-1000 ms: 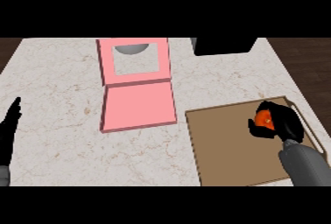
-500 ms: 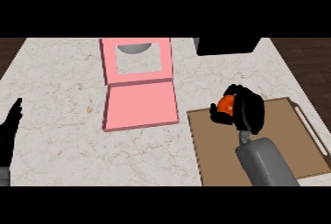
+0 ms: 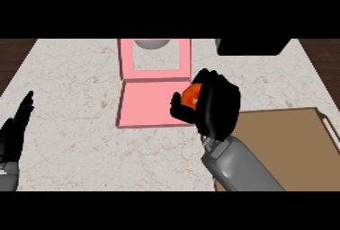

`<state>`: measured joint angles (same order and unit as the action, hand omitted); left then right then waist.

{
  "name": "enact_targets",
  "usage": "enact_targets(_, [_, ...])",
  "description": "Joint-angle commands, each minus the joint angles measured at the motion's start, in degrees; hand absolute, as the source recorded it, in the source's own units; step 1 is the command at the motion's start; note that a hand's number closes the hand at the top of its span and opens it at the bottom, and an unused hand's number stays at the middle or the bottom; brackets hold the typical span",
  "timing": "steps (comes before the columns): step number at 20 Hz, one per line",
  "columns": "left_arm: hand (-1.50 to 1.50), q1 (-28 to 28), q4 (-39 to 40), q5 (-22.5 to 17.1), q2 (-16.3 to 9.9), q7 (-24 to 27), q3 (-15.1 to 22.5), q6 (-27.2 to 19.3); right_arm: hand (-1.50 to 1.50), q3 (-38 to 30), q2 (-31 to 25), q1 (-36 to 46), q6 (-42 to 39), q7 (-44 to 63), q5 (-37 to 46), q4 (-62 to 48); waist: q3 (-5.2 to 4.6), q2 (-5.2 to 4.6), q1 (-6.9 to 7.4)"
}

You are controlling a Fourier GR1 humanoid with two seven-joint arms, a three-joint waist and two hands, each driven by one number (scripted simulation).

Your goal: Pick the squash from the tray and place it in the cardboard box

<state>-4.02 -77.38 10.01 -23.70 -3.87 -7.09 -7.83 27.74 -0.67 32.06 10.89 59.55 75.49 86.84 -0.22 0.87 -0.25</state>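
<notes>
Since a moment ago the right hand (image 3: 216, 108) has left the brown tray (image 3: 292, 148) and travelled leftward, and it now hangs over the right edge of the pink cardboard box (image 3: 154, 96). Its black fingers (image 3: 222, 96) are curled round the squash (image 3: 193, 95), which shows only as an orange patch between thumb and fingers, most of it hidden by the hand. So the squash is off the tray, carried in the hand, over the right side of the box's open lower section; whether it touches the box I cannot tell from here. The grey forearm (image 3: 242, 164) slants up from the lower edge, crossing the tray's left side.

That box lies flat on the pale marbled worktop (image 3: 73, 76), with its lid folded back toward the far side; the lid has a square cut-out, and a grey rounded shape (image 3: 153, 43) shows through its upper part. The tray sits to the right of the box, near it, running out toward the worktop's right edge, with a pale handle-like strip (image 3: 328, 128) along its far right side. A dark block (image 3: 252, 46) stands at the far edge, right of the lid.

At the left edge the left hand (image 3: 15, 132) rests where it was before, fingers straight and pointing away, holding nothing.
</notes>
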Motion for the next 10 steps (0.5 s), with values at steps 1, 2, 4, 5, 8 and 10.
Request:
enact_targets(1, [0.00,-2.9,2.1,2.0,2.4,0.4,1.8,-1.7,1.50,5.0,0.6,10.5,-4.4,16.7,-1.2,1.5,0.14,-0.81,1.06])
enact_targets(2, [0.00,-3.1,1.8,-0.3,0.4,-0.2,0.1,1.0,1.50,2.6,0.6,14.4,-4.5,17.8,-1.7,-0.1,0.14,-0.83,1.64])
enact_targets(4, [0.00,-4.3,0.2,1.3,1.6,-2.4,1.5,-0.5,1.50,0.8,0.6,17.7,-3.0,17.6,-6.7,-3.0,0.18,-0.97,2.03])
enact_targets(5, [0.00,-3.4,0.7,2.4,2.9,-0.8,2.7,-1.4,1.50,-0.5,0.6,15.2,4.3,16.1,-6.1,-7.4,0.19,-1.25,2.28])
enact_targets(8, [0.00,-3.1,1.8,1.0,1.2,0.5,0.9,0.4,1.50,-3.2,0.6,21.1,5.2,15.7,-10.0,-13.1,0.16,-1.34,2.94])
enact_targets(10, [0.00,-4.2,2.4,0.8,1.3,1.1,1.2,1.1,1.50,-5.4,0.6,23.0,7.9,13.0,-12.9,-17.7,0.17,-1.47,3.01])
